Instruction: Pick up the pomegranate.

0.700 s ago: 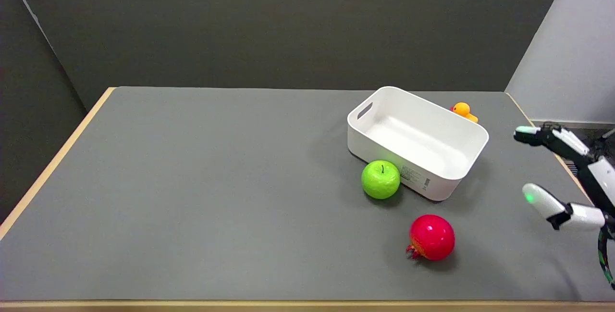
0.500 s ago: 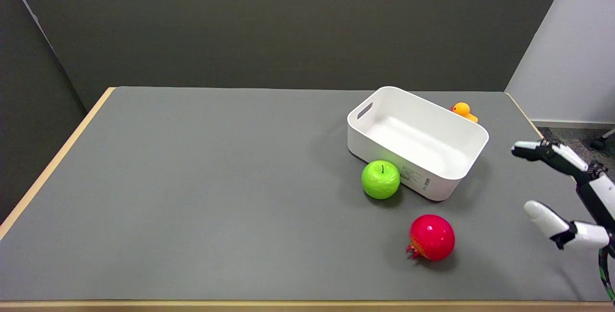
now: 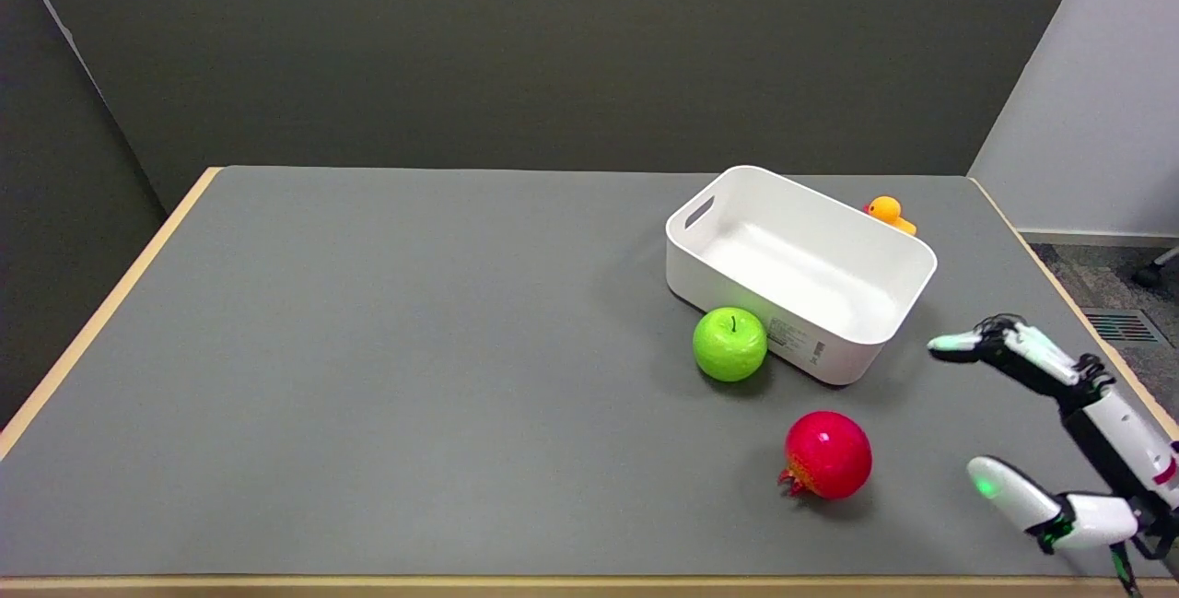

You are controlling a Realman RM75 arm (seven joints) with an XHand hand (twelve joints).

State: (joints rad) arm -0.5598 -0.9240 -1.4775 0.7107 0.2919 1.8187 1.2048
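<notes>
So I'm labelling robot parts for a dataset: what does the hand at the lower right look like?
The right hand is black and white: white shells over black links and joints. One fingertip is rounded and white with a small green light glowing on it. Thin dark cables loop over the upper fingers, a small red mark sits near the wrist, and a dark cable hangs below.
</notes>
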